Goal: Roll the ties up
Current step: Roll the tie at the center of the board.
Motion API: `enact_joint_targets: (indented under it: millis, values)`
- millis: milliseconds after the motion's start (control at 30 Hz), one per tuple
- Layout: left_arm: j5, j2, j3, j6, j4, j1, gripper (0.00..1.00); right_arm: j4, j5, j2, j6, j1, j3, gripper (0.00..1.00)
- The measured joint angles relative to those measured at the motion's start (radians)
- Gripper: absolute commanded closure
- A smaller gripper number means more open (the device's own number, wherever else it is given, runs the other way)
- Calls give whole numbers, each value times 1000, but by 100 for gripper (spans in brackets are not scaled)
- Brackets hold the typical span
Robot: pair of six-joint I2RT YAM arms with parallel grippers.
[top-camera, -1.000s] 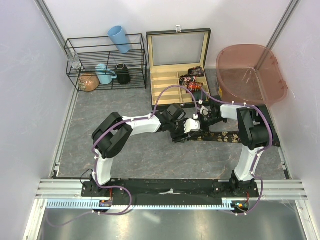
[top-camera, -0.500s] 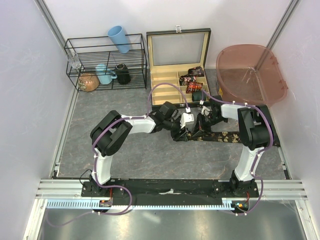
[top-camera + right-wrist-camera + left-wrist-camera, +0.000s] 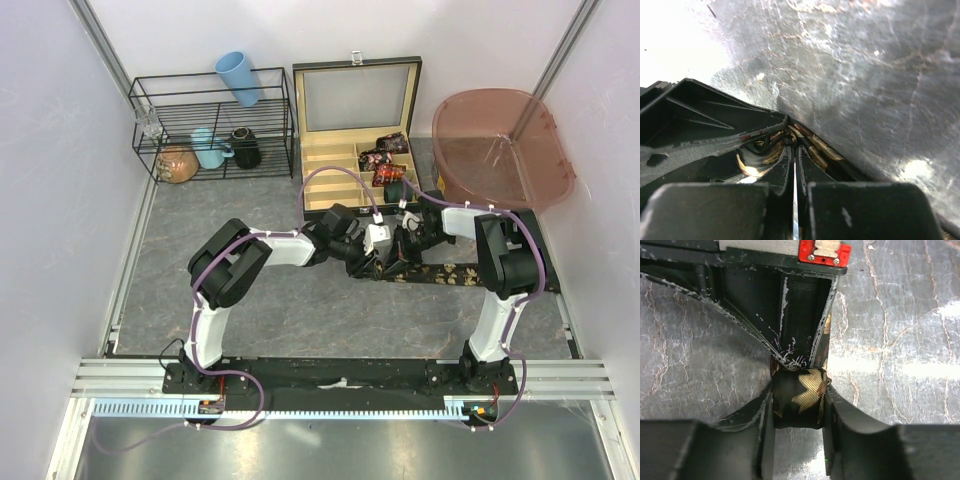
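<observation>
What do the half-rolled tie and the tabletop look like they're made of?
The tie: likely woven fabric, dark with a tan print, ribbed threads showing. The tabletop: grey marble-look sheet, veined and glossy under glare, possibly vinyl or laminate.

- Two robot arms: the left arm and the right arm.
- Five ties: one long tie on the table in the middle, and four rolled ties in the box.
- One box, lid up, top middle.
- One wire rack, upper left.
- Three cups: a tall blue cup, a small blue mug and a black mug.
- One glass.
- One brown round thing.
- One pink tub, upper right.
</observation>
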Motion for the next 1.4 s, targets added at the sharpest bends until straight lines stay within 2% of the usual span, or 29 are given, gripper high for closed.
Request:
enact_joint_targets:
  millis: [67, 100, 167, 200, 267, 300, 367, 400, 467, 500, 567, 667, 700, 767, 933, 1100, 1133, 1233, 1267, 1333, 1400]
  values:
    - [-15, -6, 6, 15, -27, -2, 74, 2, -4, 5, -1, 3, 6, 99]
    - [-30, -12, 10, 27, -47, -4, 75, 6, -9, 9, 0, 6, 10, 92]
    - [-68, -25, 28, 70, -122, -9, 76, 14, -22, 17, 0, 16, 18, 84]
    - [-87, -27, 51, 97, -177, -13, 78, 15, -26, 21, 0, 19, 24, 76]
    - [-126, -27, 95, 139, -272, -18, 79, 15, -32, 23, -5, 18, 30, 68]
    - [-143, -27, 116, 159, -316, -20, 80, 15, -41, 23, -8, 12, 32, 59]
    - [-180, -27, 149, 195, -394, -25, 80, 9, -60, 23, -18, -5, 38, 49]
    - [-193, -27, 159, 208, -421, -27, 80, 2, -73, 21, -24, -16, 41, 33]
    - [-216, -27, 173, 234, -465, -33, 80, -13, -109, 18, -39, -38, 45, 18]
    - [-225, -27, 177, 243, -477, -35, 80, -21, -139, 13, -47, -49, 45, 13]
    - [-243, -27, 184, 258, -496, -42, 80, -35, -177, 3, -66, -63, 45, 13]
    - [-259, -27, 193, 267, -520, -48, 80, -37, -207, 1, -77, -72, 39, 22]
    - [-261, -27, 196, 268, -527, -50, 80, -31, -214, 1, -74, -72, 33, 32]
    - [-262, -27, 198, 270, -533, -50, 80, -9, -225, 1, -57, -68, 14, 42]
    - [-268, -27, 203, 271, -547, -53, 80, 65, -247, 2, 6, -40, -6, 44]
    - [-278, -27, 206, 271, -550, -58, 80, 147, -273, 2, 67, -8, -12, 51]
    - [-281, -27, 207, 270, -553, -58, 80, 157, -275, 2, 78, -1, -15, 54]
    - [-284, -27, 208, 270, -558, -58, 79, 185, -266, 2, 105, 16, -26, 79]
    - [-286, -26, 209, 270, -562, -58, 79, 189, -258, 2, 106, 19, -27, 90]
    - [-286, -26, 209, 270, -563, -58, 77, 188, -250, 4, 113, 19, -30, 100]
    - [-288, -24, 210, 270, -563, -58, 70, 181, -246, 5, 109, 19, -30, 100]
